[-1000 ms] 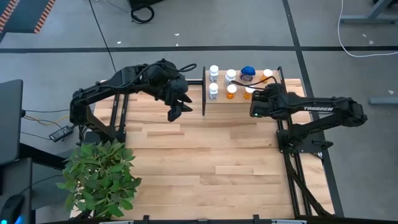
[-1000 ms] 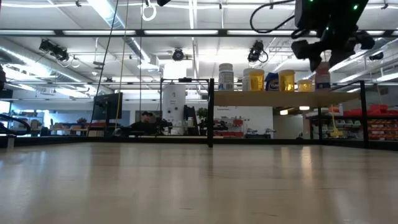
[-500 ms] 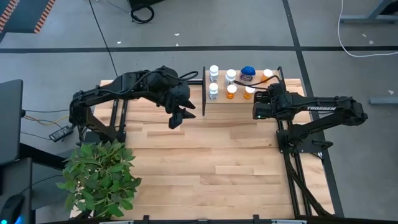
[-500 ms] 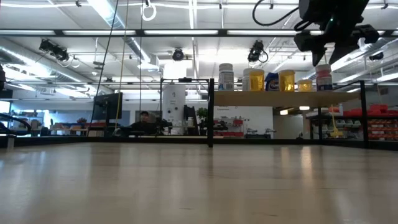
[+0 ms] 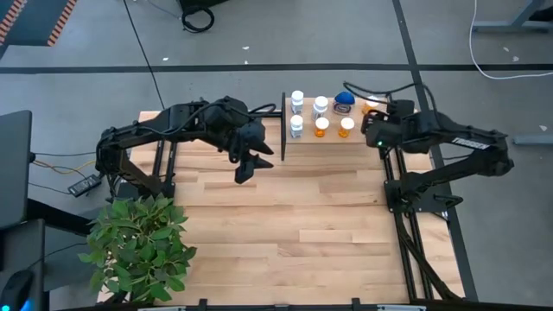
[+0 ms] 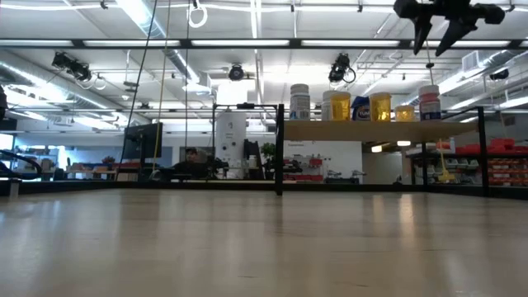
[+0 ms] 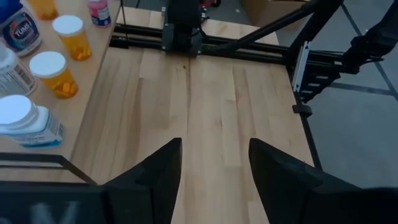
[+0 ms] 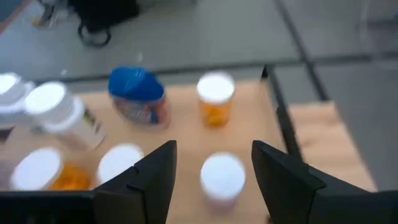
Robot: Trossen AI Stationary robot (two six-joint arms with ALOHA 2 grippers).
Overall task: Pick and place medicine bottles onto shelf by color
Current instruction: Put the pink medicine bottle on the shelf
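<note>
Right gripper (image 8: 211, 165) over the shelf (image 5: 333, 136) end, jaws open, empty — bottles (image 5: 321, 127) below. Left gripper (image 7: 214, 165) open too (over bare table (image 5: 285, 216)) — beside shelf.

Shelf (image 5: 333, 136): small light-wood panel with thin black rails, raised at the table's far edge, between the two claws.

Bottles, all upright on the shelf, white caps except the squat one's blue cap:
- Two white/clear bottles (image 5: 296, 126), one behind the other, at the end nearest the left claw (image 5: 249, 164).
- Third white/clear bottle (image 5: 320, 106) beside the squat blue bottle (image 5: 344, 102), back row.
- Orange bottles (image 5: 321, 127), (image 5: 346, 127) in the front row; a third orange bottle (image 8: 215, 99) at the back.
- One white-capped bottle (image 8: 222, 177) directly below the right claw (image 8: 214, 180), which hangs open and empty above it; body colour cannot be told.
</note>
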